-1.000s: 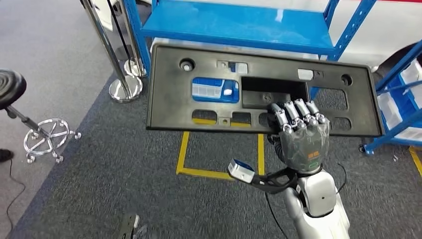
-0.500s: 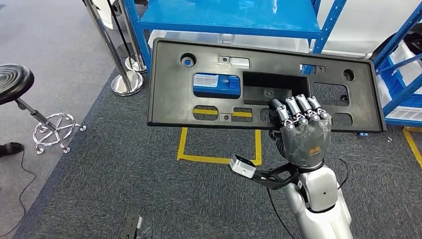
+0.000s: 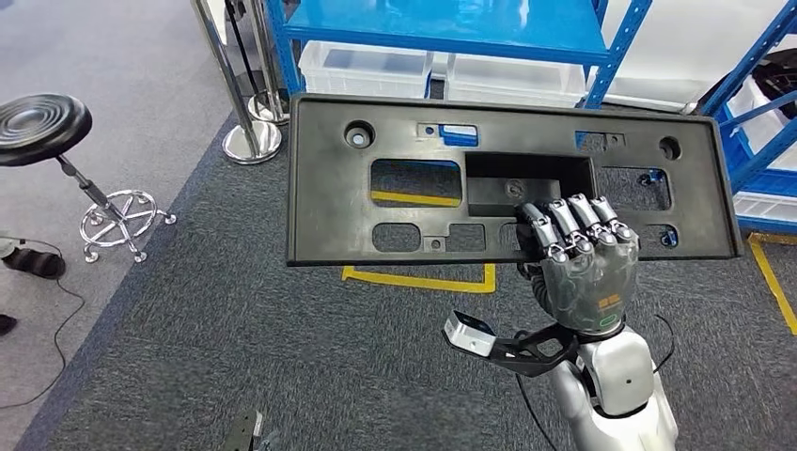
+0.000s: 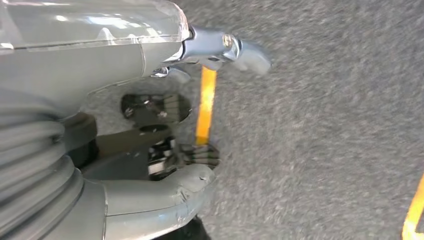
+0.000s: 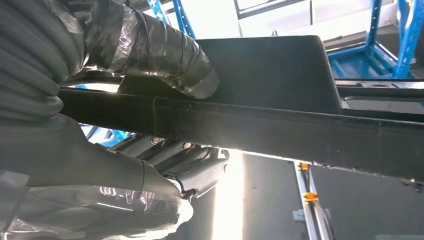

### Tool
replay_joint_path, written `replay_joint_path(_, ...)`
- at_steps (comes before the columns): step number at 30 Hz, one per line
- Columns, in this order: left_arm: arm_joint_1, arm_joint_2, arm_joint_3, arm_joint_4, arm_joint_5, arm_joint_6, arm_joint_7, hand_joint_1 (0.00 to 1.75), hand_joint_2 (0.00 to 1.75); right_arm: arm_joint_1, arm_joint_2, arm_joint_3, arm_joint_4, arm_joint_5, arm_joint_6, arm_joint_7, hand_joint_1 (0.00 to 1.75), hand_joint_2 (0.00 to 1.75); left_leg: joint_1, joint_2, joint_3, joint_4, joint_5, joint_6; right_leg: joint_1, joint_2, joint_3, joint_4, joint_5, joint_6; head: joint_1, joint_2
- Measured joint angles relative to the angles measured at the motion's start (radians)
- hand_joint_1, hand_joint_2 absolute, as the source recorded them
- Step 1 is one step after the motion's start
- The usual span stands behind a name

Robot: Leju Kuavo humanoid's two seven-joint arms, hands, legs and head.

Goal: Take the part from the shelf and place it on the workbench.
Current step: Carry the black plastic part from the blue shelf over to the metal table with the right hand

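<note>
One stool point(image 3: 42, 129) stands at the left, two chrome posts point(image 3: 230, 85) beside it, then one blue shelf point(image 3: 451, 28) with two white bins point(image 3: 367, 68) under it; what they contain cannot be told. One part point(image 3: 404, 141), a long flat black panel with many cutouts, hangs level over the grey floor point(image 3: 235, 329). The right hand point(image 3: 578, 258) clamps its near edge, fingers point(image 3: 564, 221) on top. The left hand point(image 4: 100, 55) hangs well above the floor; whether its fingers are apart or together cannot be told.
</note>
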Motion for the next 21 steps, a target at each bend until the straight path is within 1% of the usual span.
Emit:
replay_joint_path(1,0.001,-0.001,0.000,0.000,-0.001,-0.001,-0.001,0.00,1.75,0.012,-0.001,-0.003,-0.011,0.000,0.000,-0.003,1.75,1.75,-0.001,0.001,-0.019,0.003,0.014,0.001,0.000,0.000,-0.010,0.066,-0.039,0.002,0.000,0.000)
replay_joint_path(2,0.002,-0.003,0.000,0.000,-0.002,-0.001,-0.002,0.00,1.75,0.023,-0.002,-0.006,-0.019,-0.002,0.000,-0.009,1.75,1.75,-0.002,0.001,-0.041,0.007,0.027,0.000,0.000,0.000,-0.013,0.120,-0.049,0.005,0.000,0.000)
replay_joint_path(3,0.003,-0.004,0.000,0.000,-0.002,-0.002,-0.002,0.00,1.75,0.032,-0.003,-0.010,-0.027,-0.006,0.000,-0.014,1.75,1.75,-0.002,0.002,-0.062,0.013,0.038,-0.002,-0.001,0.000,-0.004,0.151,-0.034,0.006,0.000,0.000)
replay_joint_path(4,0.003,-0.004,0.000,0.000,-0.002,-0.002,-0.001,0.00,1.75,0.038,-0.003,-0.014,-0.033,-0.011,0.000,-0.019,1.75,1.75,-0.002,0.003,-0.084,0.021,0.048,-0.005,-0.001,0.000,0.020,0.149,-0.005,0.007,0.000,0.000)
replay_joint_path(5,0.002,-0.005,0.000,0.000,-0.002,-0.002,-0.001,0.00,1.75,0.042,-0.003,-0.017,-0.039,-0.014,0.000,-0.023,1.75,1.75,-0.002,0.004,-0.104,0.030,0.057,-0.008,-0.002,0.000,0.064,0.110,0.021,0.006,0.000,0.000)
replay_joint_path(6,0.002,-0.005,0.000,0.000,-0.002,-0.002,-0.001,0.00,1.75,0.044,-0.003,-0.020,-0.045,-0.016,0.000,-0.025,1.75,1.75,-0.003,0.004,-0.122,0.041,0.064,-0.012,-0.003,0.000,0.122,0.043,0.021,0.005,0.000,0.000)
replay_joint_path(7,0.002,-0.005,0.000,0.000,-0.002,-0.002,-0.001,0.00,1.75,0.045,-0.003,-0.022,-0.052,-0.017,0.000,-0.026,1.75,1.75,-0.004,0.003,-0.135,0.052,0.069,-0.017,-0.003,0.001,0.179,-0.033,0.004,0.003,-0.001,0.000)
replay_joint_path(8,0.001,-0.006,0.000,0.000,-0.002,-0.001,-0.002,0.00,1.75,0.047,-0.003,-0.024,-0.057,-0.018,0.000,-0.027,1.75,1.75,-0.005,0.003,-0.144,0.060,0.076,-0.023,-0.001,0.002,0.221,-0.094,-0.018,-0.001,-0.001,0.000)
replay_joint_path(9,0.001,-0.006,0.000,0.000,-0.002,-0.001,-0.002,0.00,1.75,0.048,-0.003,-0.026,-0.060,-0.019,0.000,-0.029,1.75,1.75,-0.006,0.002,-0.150,0.064,0.083,-0.029,0.001,0.003,0.243,-0.131,-0.036,-0.006,-0.001,0.000)
replay_joint_path(10,0.001,-0.006,0.000,0.000,-0.002,-0.001,-0.002,0.00,1.75,0.050,-0.003,-0.028,-0.063,-0.021,0.000,-0.031,1.75,1.75,-0.007,0.002,-0.153,0.063,0.093,-0.035,0.004,0.003,0.243,-0.143,-0.036,-0.012,-0.001,0.000)
replay_joint_path(11,0.002,-0.006,0.000,0.000,-0.002,0.000,-0.002,0.00,1.75,0.051,-0.002,-0.030,-0.064,-0.023,0.000,-0.035,1.75,1.75,-0.006,0.001,-0.159,0.063,0.100,-0.041,0.002,0.002,0.234,-0.142,-0.025,-0.019,-0.001,0.000)
replay_joint_path(12,0.003,-0.006,0.000,0.000,-0.002,0.001,-0.002,0.00,1.75,0.053,-0.002,-0.031,-0.064,-0.025,0.000,-0.042,1.75,1.75,-0.005,-0.001,-0.168,0.071,0.088,-0.047,0.001,0.000,0.222,-0.142,-0.013,-0.028,-0.001,0.000)
replay_joint_path(13,0.005,-0.006,0.000,0.000,-0.001,0.002,-0.004,0.00,1.75,0.055,0.000,-0.033,-0.065,-0.029,0.000,-0.052,1.75,1.75,-0.004,-0.003,-0.180,0.094,0.056,-0.053,0.000,-0.001,0.208,-0.143,0.000,-0.036,-0.002,0.000)
replay_joint_path(14,0.006,-0.005,0.000,0.000,-0.001,0.003,-0.005,0.00,1.75,0.057,0.003,-0.036,-0.065,-0.034,0.001,-0.063,1.75,1.75,-0.001,-0.005,-0.193,0.135,0.006,-0.058,-0.001,-0.003,0.193,-0.144,0.014,-0.043,-0.002,0.000)
replay_joint_path(15,0.007,-0.004,0.000,0.000,-0.001,0.004,-0.007,0.00,1.75,0.059,0.006,-0.039,-0.066,-0.041,0.001,-0.077,1.75,1.75,0.000,-0.005,-0.205,0.191,-0.051,-0.063,0.000,-0.003,0.177,-0.143,0.026,-0.047,-0.003,0.000)
replay_joint_path(16,0.007,-0.004,0.000,0.000,0.000,0.004,-0.007,0.00,1.75,0.062,0.011,-0.044,-0.067,-0.050,0.001,-0.091,1.75,1.75,0.001,-0.005,-0.214,0.254,-0.095,-0.067,0.001,-0.003,0.162,-0.142,0.038,-0.049,-0.003,0.000)
replay_joint_path(17,0.006,-0.002,0.000,0.000,-0.001,0.005,-0.008,0.00,1.75,0.065,0.015,-0.051,-0.068,-0.059,0.001,-0.106,1.75,1.75,0.001,-0.005,-0.216,0.307,-0.114,-0.069,0.003,-0.004,0.145,-0.139,0.049,-0.049,-0.003,0.000)
replay_joint_path(18,0.005,-0.001,0.000,0.000,-0.002,0.005,-0.008,0.00,1.75,0.069,0.020,-0.058,-0.070,-0.067,0.001,-0.121,1.75,1.75,0.001,-0.005,-0.207,0.339,-0.107,-0.069,0.004,-0.004,0.128,-0.135,0.060,-0.049,-0.003,0.000)
replay_joint_path(19,0.005,0.000,0.000,0.000,-0.004,0.006,-0.007,0.00,1.75,0.074,0.026,-0.066,-0.072,-0.074,0.001,-0.136,1.75,1.75,0.001,-0.006,-0.186,0.342,-0.082,-0.066,0.005,-0.005,0.110,-0.131,0.071,-0.048,-0.003,0.000)
replay_joint_path(20,0.005,0.002,0.000,0.000,-0.006,0.007,-0.006,0.00,1.75,0.079,0.031,-0.075,-0.074,-0.081,0.000,-0.150,1.75,1.75,0.000,-0.006,-0.147,0.310,-0.052,-0.062,0.007,-0.005,0.094,-0.127,0.081,-0.048,-0.003,0.000)
replay_joint_path(21,0.004,0.003,0.000,0.000,-0.009,0.008,-0.005,0.00,1.75,0.084,0.037,-0.083,-0.076,-0.088,0.000,-0.165,1.75,1.75,-0.002,-0.007,-0.095,0.251,-0.037,-0.053,0.008,-0.005,0.081,-0.124,0.091,-0.047,-0.003,0.000)
